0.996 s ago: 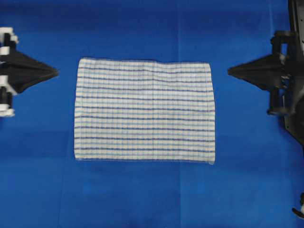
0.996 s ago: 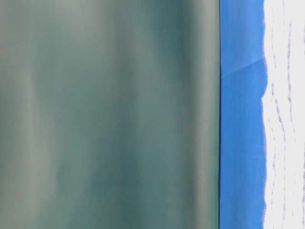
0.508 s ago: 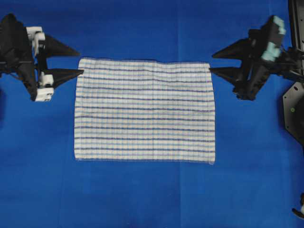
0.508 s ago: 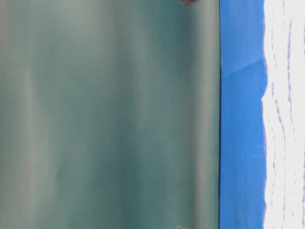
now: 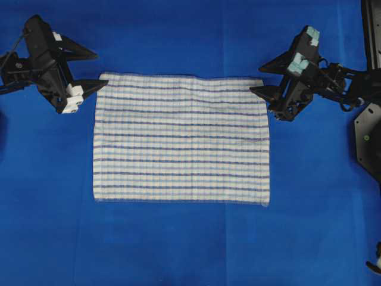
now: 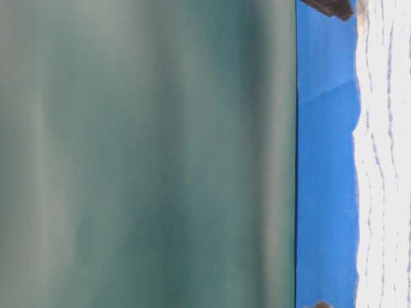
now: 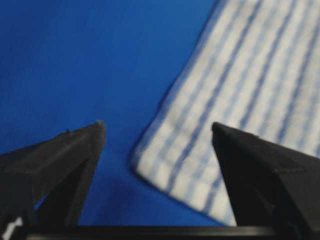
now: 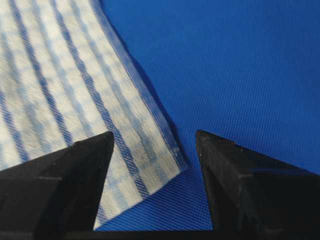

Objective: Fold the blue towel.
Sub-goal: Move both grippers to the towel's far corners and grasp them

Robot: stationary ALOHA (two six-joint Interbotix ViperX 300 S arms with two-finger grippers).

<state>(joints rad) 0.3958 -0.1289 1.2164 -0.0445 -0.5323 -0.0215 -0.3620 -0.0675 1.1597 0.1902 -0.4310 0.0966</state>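
While tools [image 5: 92, 70] [image 5: 260, 77] gape, blue towel [image 5: 181, 140] flat

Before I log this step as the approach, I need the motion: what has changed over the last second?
Both grippers went from shut to open and moved from mid-height at the sides to the blue towel's far corners. The left gripper now straddles the far-left corner, the right gripper the far-right corner. Nothing is gripped yet. The towel lies flat and unmoved on the blue table covering.

Both arms are black; the left claw [image 5: 89, 70] has pointed black fingers and white fittings.
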